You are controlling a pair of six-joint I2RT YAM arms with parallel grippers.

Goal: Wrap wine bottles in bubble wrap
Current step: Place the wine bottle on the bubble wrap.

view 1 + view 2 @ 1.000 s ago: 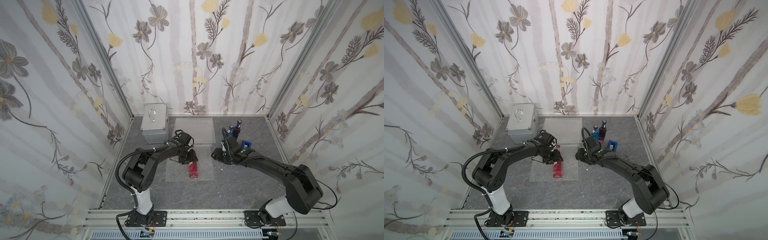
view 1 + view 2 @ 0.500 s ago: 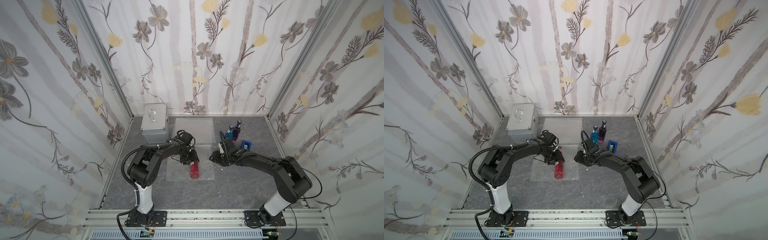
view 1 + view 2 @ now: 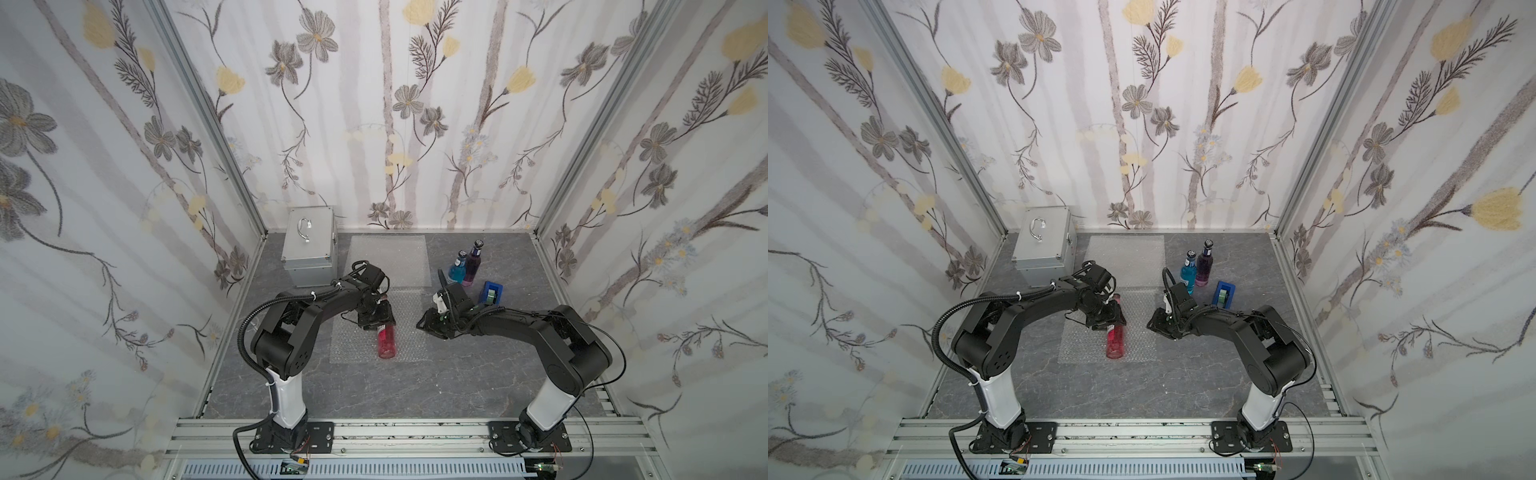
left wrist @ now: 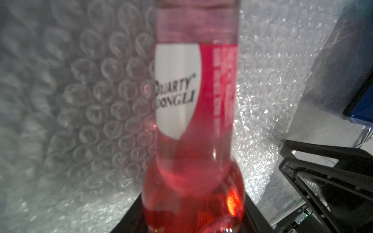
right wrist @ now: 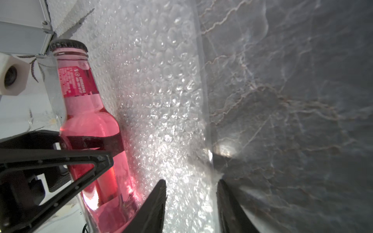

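Right wrist view: the red bottle [image 5: 94, 131] lies on its side on a bubble wrap sheet [image 5: 161, 100]. Both top views show its dark cap pointing toward the back wall. The left gripper [image 3: 376, 322] is clamped across the bottle's upper body, with one of its fingers [image 5: 86, 161] in front of the glass and the other visible through the red liquid. The left wrist view shows the label close up and blurred, with the bubbles behind it. The right gripper [image 5: 191, 198] sits low at the sheet's right edge, its jaws apart and straddling that edge, one fingertip over the wrap and one over the bare desk [image 3: 415, 390]. In a top view, the blue bottle [image 3: 457, 270] and the purple bottle [image 3: 471, 266] stand upright close together behind the right arm. A blue tape dispenser [image 3: 490, 293] sits just beside them. A second sheet [image 3: 388, 259] lies flat behind the first, and a silver metal case [image 3: 307, 253] stands in the back left corner.
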